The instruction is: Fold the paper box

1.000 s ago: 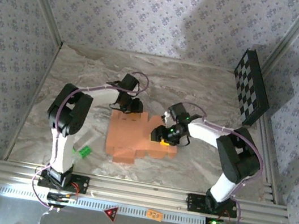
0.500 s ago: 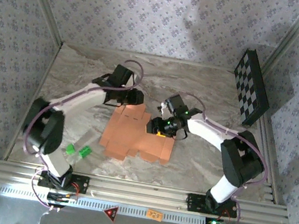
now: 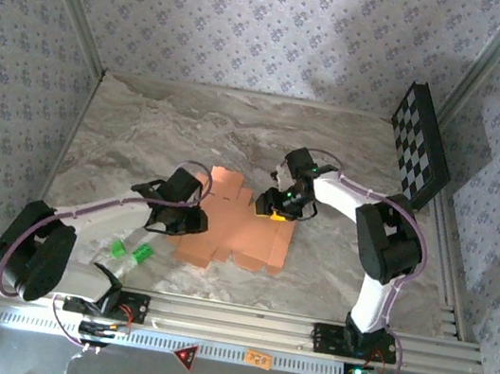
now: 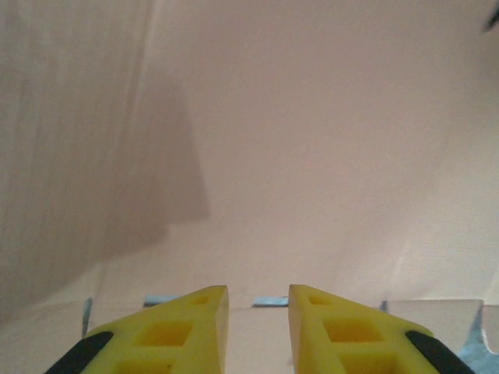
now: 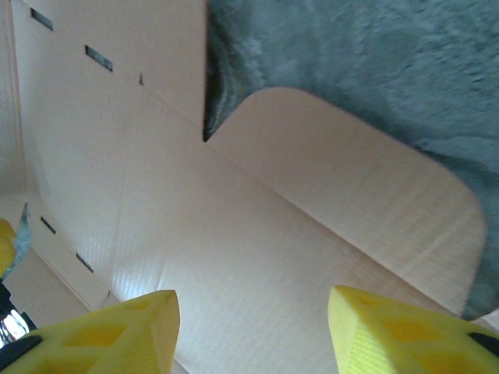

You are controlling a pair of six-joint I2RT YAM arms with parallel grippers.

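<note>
The box was seen lying flat in the lower middle of the top view, spread out on the table as an open sheet, panels and flaps level with the marbled surface. Nothing was held in it, and no wall was seen raised.

At the sheet's left edge the left gripper was found, brought in low from the lower left of the frame. In the left wrist view its yellow fingers were caught at the bottom edge, drawn near each other with a narrow gap between them. The box was spread across the frame beyond them, a shadow thrown over its left side. Whether the tips were touching the paper could not be told.

At the sheet's upper right part the right gripper was seen, set down over the paper. In the right wrist view its fingers were spread wide, one at the lower left corner and one at the lower right. Between and beyond them the box was shown: a rounded flap at the right, a crease running across, small slots along the left. Table was seen at the upper right. Nothing was pinched between those fingers.

Off the sheet's lower left, two green pieces were left on the table, beside the left arm. A checkerboard was propped at the right wall, well apart from the box.
</note>
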